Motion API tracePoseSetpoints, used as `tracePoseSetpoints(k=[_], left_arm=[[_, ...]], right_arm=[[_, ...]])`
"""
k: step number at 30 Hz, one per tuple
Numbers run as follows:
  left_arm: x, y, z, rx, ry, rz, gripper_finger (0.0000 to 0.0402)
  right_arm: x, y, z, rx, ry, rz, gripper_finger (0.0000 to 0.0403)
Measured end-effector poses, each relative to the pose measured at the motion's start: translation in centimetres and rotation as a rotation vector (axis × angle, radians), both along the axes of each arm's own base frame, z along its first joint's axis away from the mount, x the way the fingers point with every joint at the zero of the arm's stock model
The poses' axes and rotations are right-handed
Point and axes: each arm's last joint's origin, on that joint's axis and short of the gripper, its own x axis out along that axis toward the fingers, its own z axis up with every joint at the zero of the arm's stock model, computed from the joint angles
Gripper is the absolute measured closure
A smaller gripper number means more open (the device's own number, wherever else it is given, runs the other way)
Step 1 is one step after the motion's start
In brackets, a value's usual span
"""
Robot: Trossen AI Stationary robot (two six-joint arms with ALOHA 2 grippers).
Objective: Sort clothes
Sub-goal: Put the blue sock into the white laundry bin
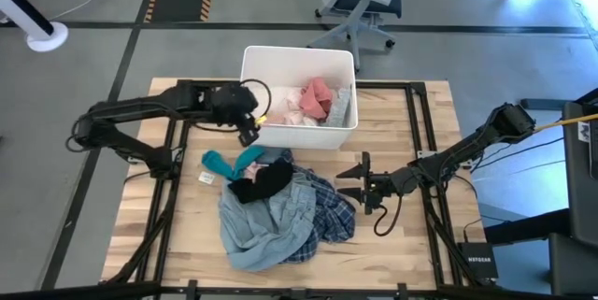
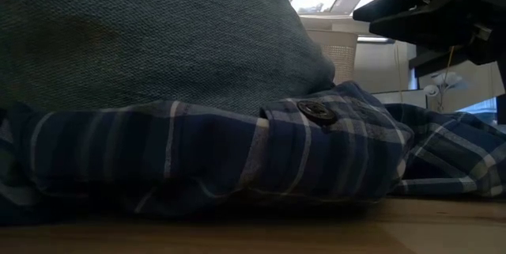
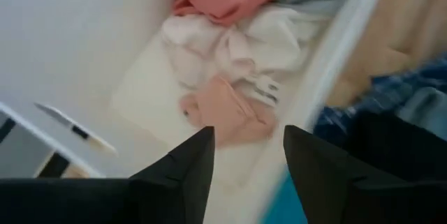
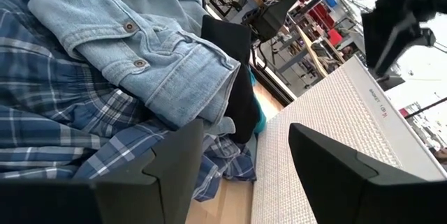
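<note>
- Denim shirt (image 1: 266,221), soft and crumpled, over plaid shirt (image 1: 327,221) on my desk (image 1: 411,244).
- Left pincer (image 1: 252,118) spread above the bin (image 1: 299,57); right pincer (image 1: 353,181) spread beside the pile.

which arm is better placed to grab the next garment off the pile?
Right, probably. The right claw is open above the table, facing the plaid shirt and denim shirt. The left claw is open too, but sits over the white bin.

Wooden table (image 1: 411,113), white bin (image 1: 299,66), heaped clothes (image 1: 280,211)
</note>
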Motion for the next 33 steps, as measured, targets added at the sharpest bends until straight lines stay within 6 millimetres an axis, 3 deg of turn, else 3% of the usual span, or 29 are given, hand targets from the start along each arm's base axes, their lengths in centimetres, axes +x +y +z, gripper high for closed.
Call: tracePoseSetpoints(k=[6, 11, 21, 33], left_arm=[[-3.0, -2.7, 1.4, -0.055, -0.046, -0.004, 0.0233], [-4.9, -4.5, 0.7, -0.107, -0.031, -0.013, 0.0233], [-5.8, -6.8, -6.6, -0.176, 0.139, 0.013, 0.0233], [-6.6, -7.5, -13.9, -0.259, 0.219, 0.076, 0.0233]], right_arm=[[0.0, 0.0, 0.0, 0.008, 0.005, -0.002, 0.0171], [0.0, 0.0, 0.0, 0.022, 0.004, -0.006, 0.0171], [0.0, 0.0, 0.0, 0.02, 0.004, -0.012, 0.0171], [0.0, -0.1, 0.0, 0.018, -0.002, -0.031, 0.0171]])
